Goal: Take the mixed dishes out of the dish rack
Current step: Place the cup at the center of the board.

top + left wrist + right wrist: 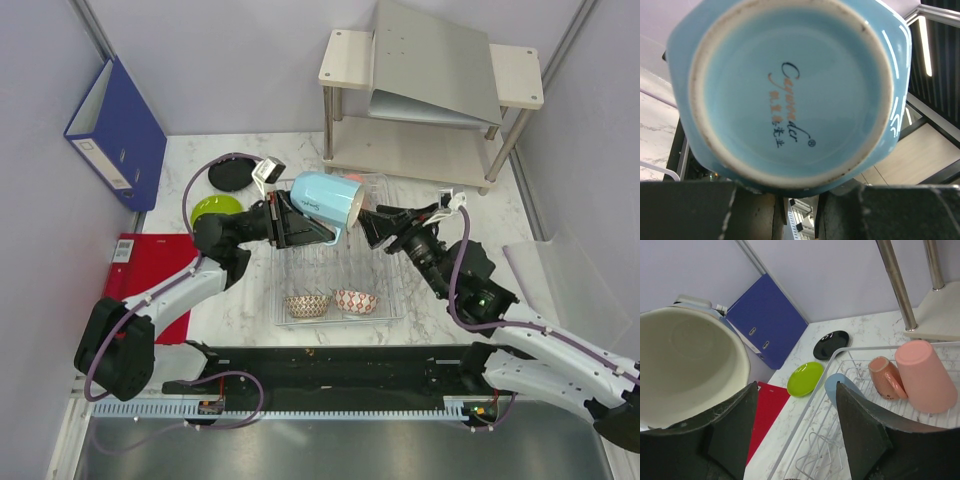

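My left gripper point(310, 228) is shut on a light-blue cup point(325, 203) and holds it on its side above the dish rack point(390, 300). In the left wrist view the cup's base point(790, 95) fills the frame above my left gripper point(797, 197). My right gripper point(362, 222) stands open at the cup's mouth. The cup's pale inside point(685, 365) shows left of its left finger point(730, 430), and nothing lies between the fingers. The rack holds a second light-blue cup point(837, 385), a salmon mug point(886, 377), a pink cup point(925, 375) and two patterned bowls point(308, 305) point(356, 301).
A lime-green plate point(216, 208) and a black plate point(232, 172) lie on the table left of the rack. A blue binder point(118, 130) leans at the far left above a red folder point(150, 270). The beige two-tier shelf point(430, 90) stands behind the rack.
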Robot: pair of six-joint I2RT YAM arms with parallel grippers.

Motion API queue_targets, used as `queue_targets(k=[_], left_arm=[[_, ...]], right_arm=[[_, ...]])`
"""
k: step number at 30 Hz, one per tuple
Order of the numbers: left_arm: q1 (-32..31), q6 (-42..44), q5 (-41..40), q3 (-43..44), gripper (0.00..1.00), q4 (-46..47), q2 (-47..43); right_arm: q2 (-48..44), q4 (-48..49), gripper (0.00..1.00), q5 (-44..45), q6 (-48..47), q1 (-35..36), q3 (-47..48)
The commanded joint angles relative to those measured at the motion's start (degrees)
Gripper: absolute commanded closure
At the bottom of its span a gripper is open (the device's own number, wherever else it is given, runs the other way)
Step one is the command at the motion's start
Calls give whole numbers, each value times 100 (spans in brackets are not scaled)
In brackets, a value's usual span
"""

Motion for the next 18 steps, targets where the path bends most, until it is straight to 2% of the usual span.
queue_targets(k=[1, 7, 13, 18], left_arm=[[-34, 263, -123, 49, 98, 292, -226], [-43, 431, -158, 120, 98, 142, -156], [-201, 299, -150, 76, 98, 440, -15], [-377, 395, -88, 137, 98, 275, -68]], right_arm=[[-320, 128, 28, 170, -134, -7, 302], [-769, -198, 27, 312, -213, 2, 152], [-304, -67, 25, -4, -292, 2, 354], [232, 241, 26, -276, -248, -7, 416]])
